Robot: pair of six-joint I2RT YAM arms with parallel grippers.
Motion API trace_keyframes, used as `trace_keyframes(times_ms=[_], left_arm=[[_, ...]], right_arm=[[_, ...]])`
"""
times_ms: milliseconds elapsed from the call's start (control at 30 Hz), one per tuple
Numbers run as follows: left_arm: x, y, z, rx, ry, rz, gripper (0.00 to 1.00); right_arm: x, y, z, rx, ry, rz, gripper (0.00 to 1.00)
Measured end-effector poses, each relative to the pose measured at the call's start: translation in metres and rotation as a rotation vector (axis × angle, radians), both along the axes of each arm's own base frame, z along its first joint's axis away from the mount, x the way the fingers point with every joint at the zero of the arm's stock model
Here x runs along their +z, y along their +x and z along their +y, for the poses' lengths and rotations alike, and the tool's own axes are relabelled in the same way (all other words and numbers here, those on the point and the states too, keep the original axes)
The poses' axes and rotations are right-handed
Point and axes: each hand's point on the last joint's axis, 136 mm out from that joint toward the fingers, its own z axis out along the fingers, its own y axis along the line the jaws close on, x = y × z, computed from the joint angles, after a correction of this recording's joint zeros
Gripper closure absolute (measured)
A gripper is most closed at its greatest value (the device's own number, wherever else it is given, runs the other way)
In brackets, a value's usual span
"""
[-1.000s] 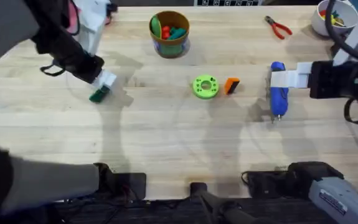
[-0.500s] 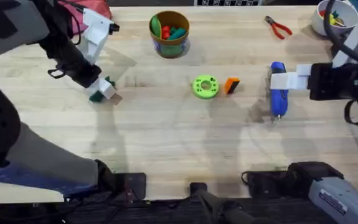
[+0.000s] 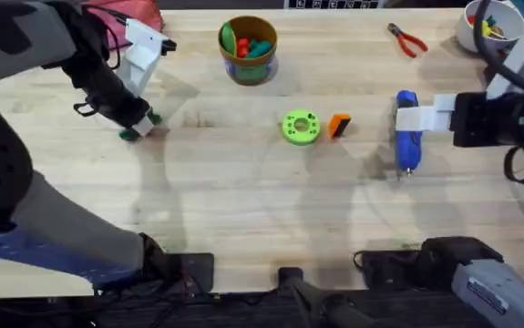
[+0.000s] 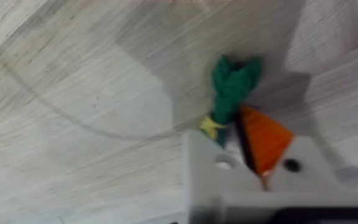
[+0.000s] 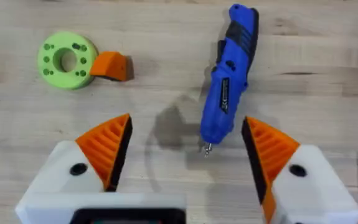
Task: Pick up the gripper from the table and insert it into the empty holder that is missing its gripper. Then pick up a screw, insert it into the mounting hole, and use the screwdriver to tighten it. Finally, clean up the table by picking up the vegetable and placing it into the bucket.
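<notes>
Pinching the leafy dark-green vegetable, left gripper fingers stay narrow; right gripper ribbed orange fingers spread wide.

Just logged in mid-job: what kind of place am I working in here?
Most likely a robotics lab bench set up for practice tasks. A wooden table carries a blue screwdriver, red pliers, a loose orange finger piece, and an orange bucket of toy vegetables.

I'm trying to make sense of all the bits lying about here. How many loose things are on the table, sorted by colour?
Green: 2, the ring-shaped disc and the toy vegetable
Orange: 2, the wedge-shaped finger piece and the bucket
Blue: 1, the screwdriver
Red: 2, the pliers and the pouch
White: 1, the bowl
Total: 8
</notes>
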Motion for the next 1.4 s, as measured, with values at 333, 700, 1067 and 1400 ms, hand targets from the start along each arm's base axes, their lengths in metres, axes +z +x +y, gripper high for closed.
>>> trace_keyframes(times_ms=[333, 700, 1067, 1400], left_arm=[[0.000, 0.001, -0.003, -0.007, -0.015, -0.007, 0.984], [0.061, 0.018, -0.033, -0.091, -0.008, -0.190, 0.984], [0.176, -0.003, -0.060, -0.132, 0.026, -0.522, 0.984], [0.211, -0.027, -0.083, -0.041, -0.060, -0.634, 0.067]], right_arm=[[0.000, 0.000, 0.000, 0.000, 0.000, 0.000, 0.007], [0.000, 0.000, 0.000, 0.000, 0.000, 0.000, 0.007], [0.000, 0.000, 0.000, 0.000, 0.000, 0.000, 0.008], [0.000, 0.000, 0.000, 0.000, 0.000, 0.000, 0.009]])
